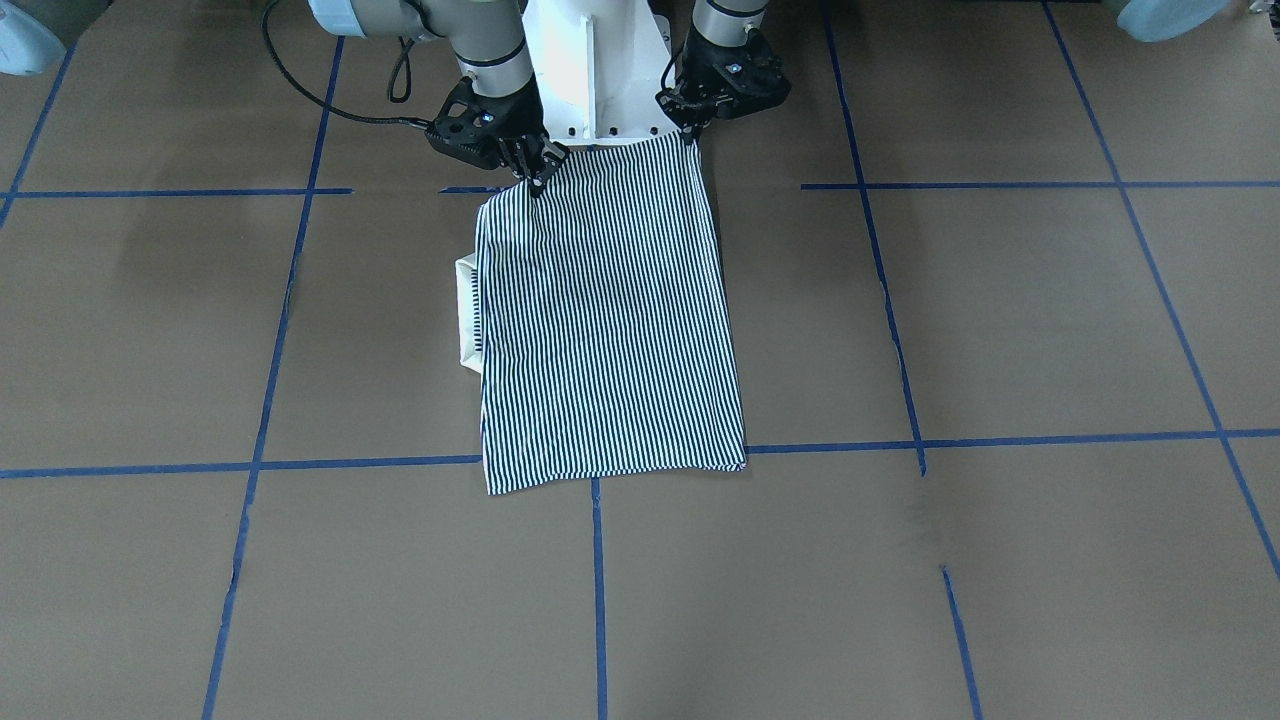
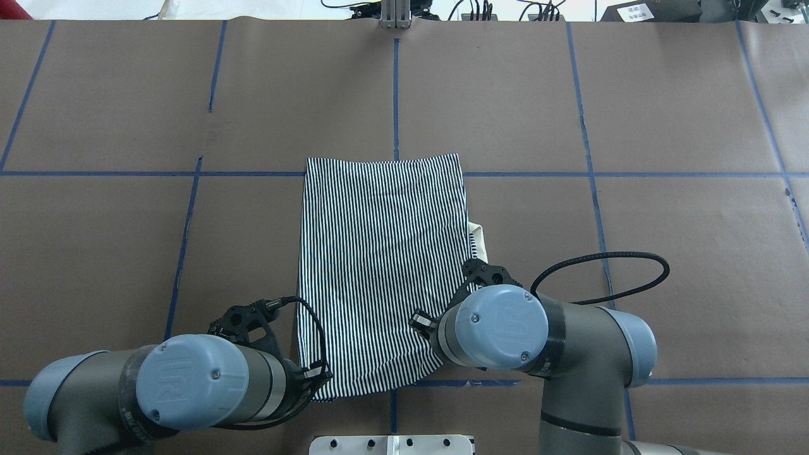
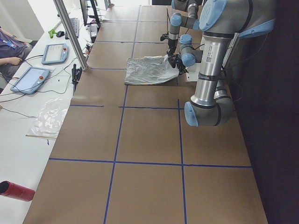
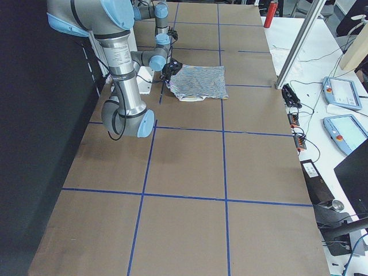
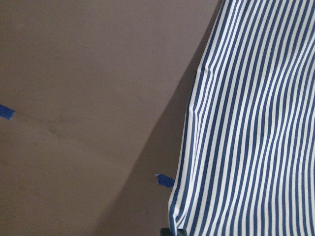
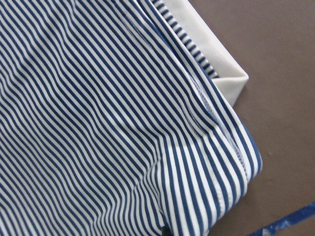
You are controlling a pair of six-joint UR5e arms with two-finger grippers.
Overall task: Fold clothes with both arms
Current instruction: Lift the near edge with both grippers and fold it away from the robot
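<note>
The striped polo shirt (image 1: 610, 310) lies folded into a long rectangle on the brown table, running from the robot's base toward the far side (image 2: 382, 253). Its cream collar (image 1: 467, 312) sticks out on the robot's right side (image 2: 479, 239). My left gripper (image 1: 691, 136) is shut on the near corner of the shirt on its side. My right gripper (image 1: 536, 181) is shut on the other near corner. The near edge is raised a little off the table; the far edge rests flat. The right wrist view shows layered hems (image 6: 231, 147) and the collar (image 6: 211, 54).
The white pedestal base (image 1: 600, 70) stands right behind the held edge. Blue tape lines (image 1: 600, 590) cross the brown table cover. A side bench with tablets (image 3: 30, 79) and an aluminium post (image 3: 70, 32) runs along the far edge; a seated person's arm shows there.
</note>
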